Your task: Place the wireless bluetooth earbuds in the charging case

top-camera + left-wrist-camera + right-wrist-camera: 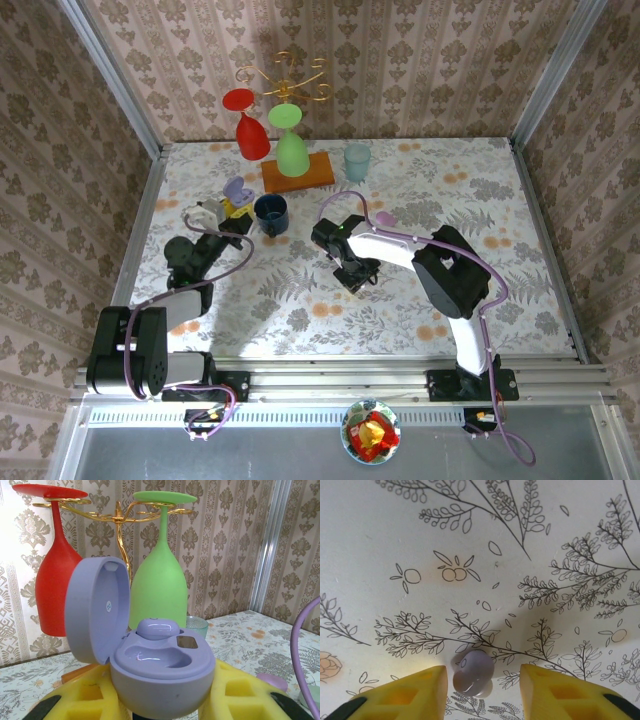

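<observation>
A lilac charging case (162, 680) stands open with its lid (95, 612) tipped up to the left. My left gripper (160, 692) is shut on it, a yellow finger on each side. One lilac earbud (157, 628) sits in the far slot; the near slot (155, 656) is empty. From above, this case (237, 190) and the left gripper (230, 206) are at the table's left. A second lilac earbud (473, 672) lies on the patterned table between the fingers of my open right gripper (482, 682), nearer the left finger (427, 687). The right gripper (358, 276) hangs low over the table's middle.
A gold rack on a wooden base (298, 172) holds a red glass (250, 130) and a green glass (291, 148) upside down at the back. A dark blue cup (271, 213) stands right of the case, a pale teal cup (357, 160) behind. A small lilac object (385, 217) lies by the right arm.
</observation>
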Robot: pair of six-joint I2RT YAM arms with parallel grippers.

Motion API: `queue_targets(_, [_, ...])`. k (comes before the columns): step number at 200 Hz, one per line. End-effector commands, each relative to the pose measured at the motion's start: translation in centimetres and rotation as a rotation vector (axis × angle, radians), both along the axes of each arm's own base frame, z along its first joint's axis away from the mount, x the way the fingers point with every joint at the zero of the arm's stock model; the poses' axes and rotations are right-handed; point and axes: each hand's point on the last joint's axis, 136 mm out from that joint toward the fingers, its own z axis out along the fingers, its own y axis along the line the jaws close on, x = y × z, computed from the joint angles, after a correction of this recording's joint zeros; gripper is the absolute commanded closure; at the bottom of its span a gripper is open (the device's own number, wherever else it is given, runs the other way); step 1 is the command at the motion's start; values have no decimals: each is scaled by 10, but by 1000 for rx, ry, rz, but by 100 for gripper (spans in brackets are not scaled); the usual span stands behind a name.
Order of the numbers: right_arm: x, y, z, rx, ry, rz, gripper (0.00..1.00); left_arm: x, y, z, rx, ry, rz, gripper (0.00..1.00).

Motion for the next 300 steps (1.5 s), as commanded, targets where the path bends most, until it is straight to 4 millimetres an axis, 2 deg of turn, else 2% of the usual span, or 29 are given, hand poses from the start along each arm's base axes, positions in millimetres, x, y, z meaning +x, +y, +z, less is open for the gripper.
queue_targets(1, [-2,3,19,46,-32,-44,51,-6,-4,11,2,-46,-20,74])
queue_targets(27, [1,5,33,69,-95,-117,45,-6,-3,11,1,-47,-15,74])
queue_targets(51, [5,3,37,54,-156,-199,43,-5,-2,10,4,-47,-10,74])
queue_targets(97, [11,-1,46,-123,-332,-245,47,-5,0,8,16,-53,7,74])
queue_targets(155, [15,6,42,-213,-439,-238,59,-4,2,6,26,-56,16,74])
queue_targets(190, [14,4,35,-300,-441,-209,67,-5,1,6,27,-54,10,74])
queue_targets(259, [7,9,9,-322,-374,-188,69,-5,1,5,27,-54,12,74])
queue_targets(300, [4,10,2,-346,-354,-174,71,-5,1,6,28,-56,10,74])
